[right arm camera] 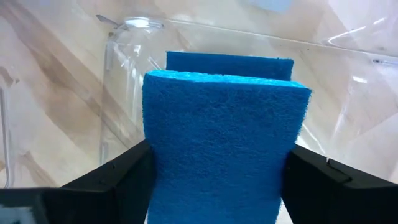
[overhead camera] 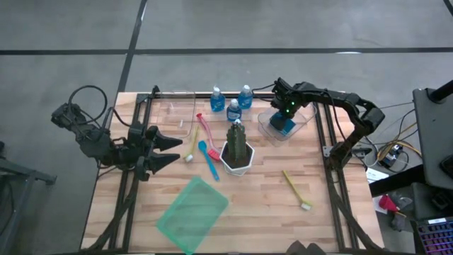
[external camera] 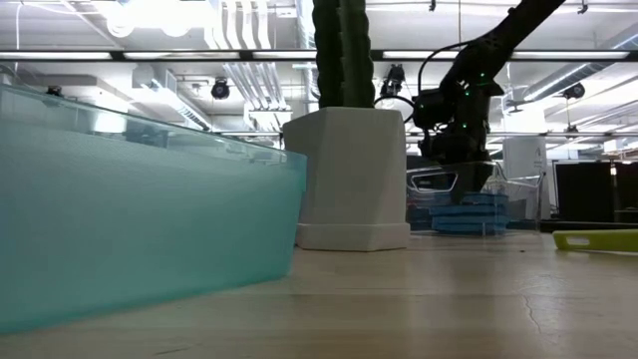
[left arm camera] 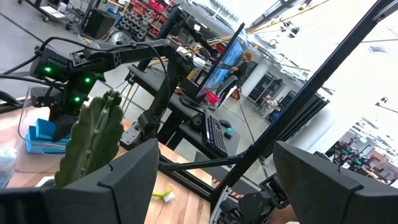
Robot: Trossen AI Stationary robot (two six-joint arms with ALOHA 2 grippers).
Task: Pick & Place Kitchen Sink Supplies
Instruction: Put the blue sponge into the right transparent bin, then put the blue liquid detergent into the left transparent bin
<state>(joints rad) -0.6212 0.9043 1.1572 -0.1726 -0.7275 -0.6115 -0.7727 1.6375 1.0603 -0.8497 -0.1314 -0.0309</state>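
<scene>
Two dark fingers of the right gripper point(right arm camera: 214, 171) clamp a blue sponge point(right arm camera: 224, 137) inside the clear bin point(overhead camera: 283, 126); lower it flat onto the sponge beneath before releasing, while the left gripper point(overhead camera: 170, 152) waits open at the table's left edge

- In the low view the green bin point(external camera: 140, 214) fills the near left, blurred, cut by the frame edge.
- The cactus point(external camera: 344, 52) loses its top there.
- The lime brush point(external camera: 596, 239) is cut at the right edge.
- The right gripper point(overhead camera: 283, 119) hides little of the sponges point(overhead camera: 282, 126) beneath it.
</scene>
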